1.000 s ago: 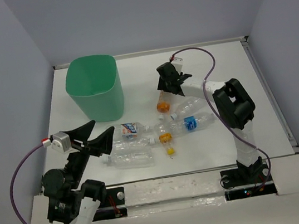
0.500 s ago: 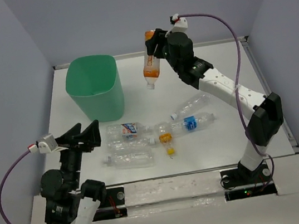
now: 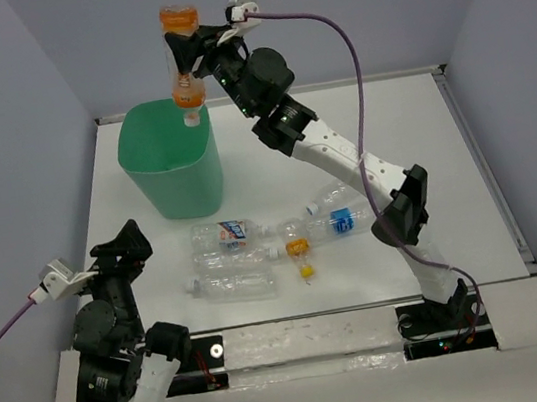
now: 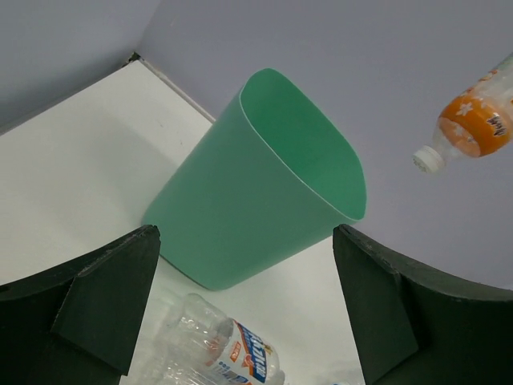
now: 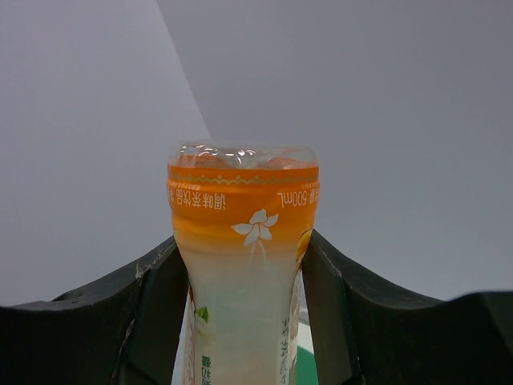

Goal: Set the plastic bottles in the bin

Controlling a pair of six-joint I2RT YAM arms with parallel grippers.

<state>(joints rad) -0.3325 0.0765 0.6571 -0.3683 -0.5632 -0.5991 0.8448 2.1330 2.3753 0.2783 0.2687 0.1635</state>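
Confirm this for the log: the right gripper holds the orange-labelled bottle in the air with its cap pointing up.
Not quite. The right gripper holds the orange-labelled bottle in the air, but its white cap points down, base up. The top external view shows it.

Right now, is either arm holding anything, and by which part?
The right gripper holds the orange-labelled bottle by its pale waist, cap down. The left gripper is open and holds nothing.

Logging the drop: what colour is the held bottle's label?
Orange with a white flower on the bottle; clearest in right wrist view.
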